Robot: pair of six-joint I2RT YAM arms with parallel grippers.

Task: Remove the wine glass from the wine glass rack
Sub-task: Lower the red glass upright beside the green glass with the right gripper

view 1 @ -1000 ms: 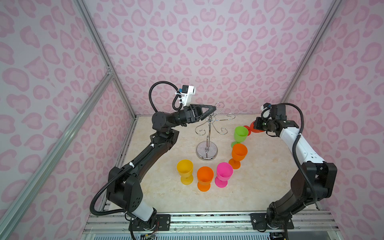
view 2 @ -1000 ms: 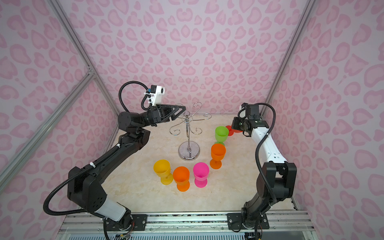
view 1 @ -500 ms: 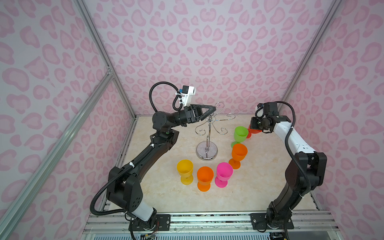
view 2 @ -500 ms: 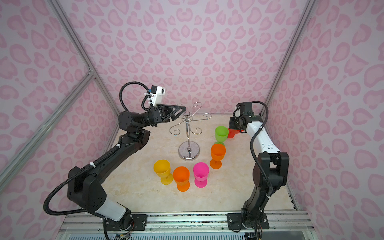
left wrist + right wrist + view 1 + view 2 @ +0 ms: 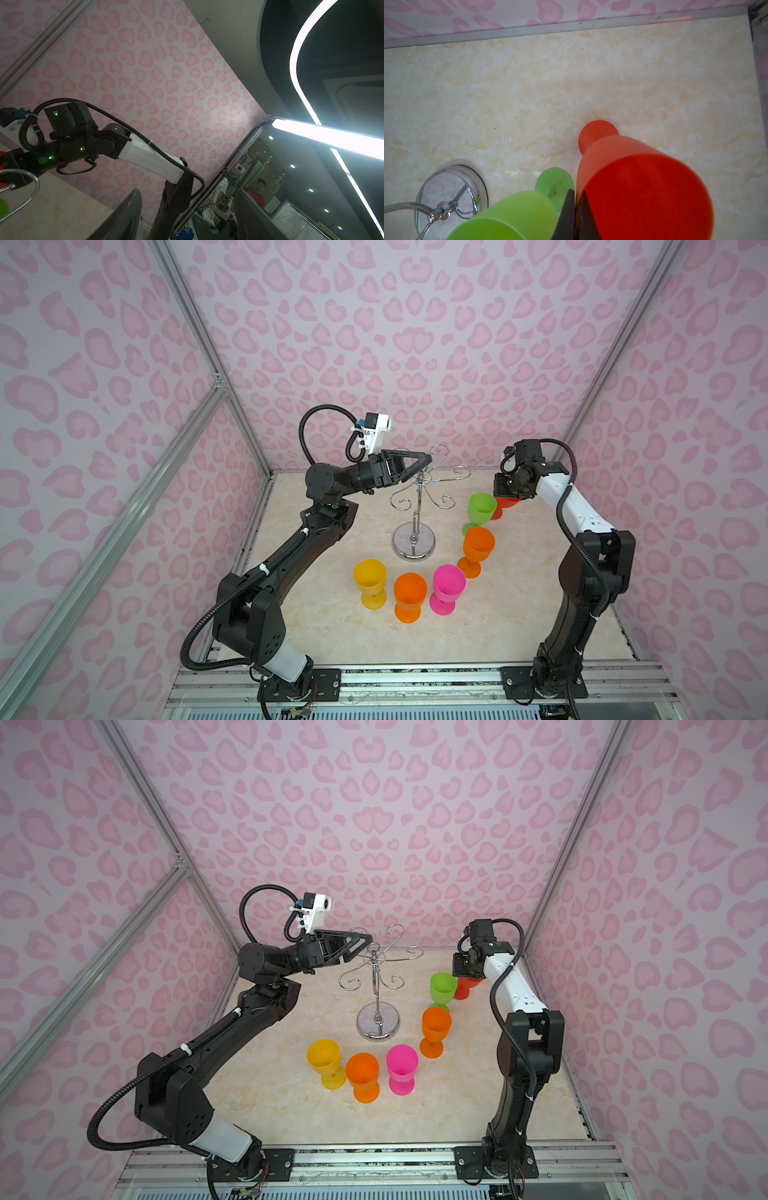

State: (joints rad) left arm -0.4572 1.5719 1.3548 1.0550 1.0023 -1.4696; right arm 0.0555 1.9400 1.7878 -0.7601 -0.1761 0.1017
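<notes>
The wine glass rack (image 5: 417, 506) (image 5: 377, 986), a chrome wire stand, stands mid-table with nothing on its hooks; its mirrored base (image 5: 450, 193) shows in the right wrist view. My right gripper (image 5: 576, 199) (image 5: 505, 494) is shut on the rim of a red wine glass (image 5: 643, 187) (image 5: 506, 504) (image 5: 467, 986). That glass is upright at the back right, right beside a green glass (image 5: 481, 506) (image 5: 512, 214). I cannot tell whether its foot touches the table. My left gripper (image 5: 422, 464) (image 5: 363, 942) (image 5: 187, 216) is open and empty at the rack's top.
Orange (image 5: 478, 545), pink (image 5: 448, 583), orange (image 5: 410, 593) and yellow (image 5: 370, 578) glasses stand in an arc in front of the rack. Pink patterned walls close in the back and both sides. A rack hook (image 5: 31, 178) curls close by the left wrist camera.
The right arm has drawn its elbow in and stands more upright. Its gripper has moved the red glass slightly left and lower, closer to the green one. The left arm has not moved.
</notes>
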